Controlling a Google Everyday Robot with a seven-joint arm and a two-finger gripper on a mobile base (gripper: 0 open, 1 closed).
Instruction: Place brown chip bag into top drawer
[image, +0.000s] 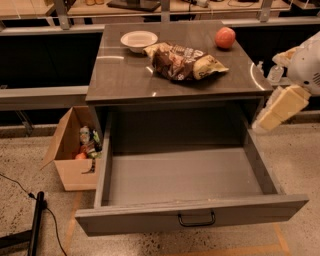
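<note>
Since the brown chip bag (185, 61) lies on the cabinet (120, 75) top between the white bowl (138, 40) and the red fruit (225, 37), I read it as left of the gripper (276, 67). The gripper hangs off the right edge, apart from the bag; it is fully open. The bag's long axis runs left-right. The top drawer (150, 220) is pulled out below.

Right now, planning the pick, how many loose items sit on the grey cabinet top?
3: wrinkly brown foil chip bag at centre, round white bowl back-left, round orange-red fruit back-right. The gripper hovers right of the grey cabinet top. None seem hidden.
</note>
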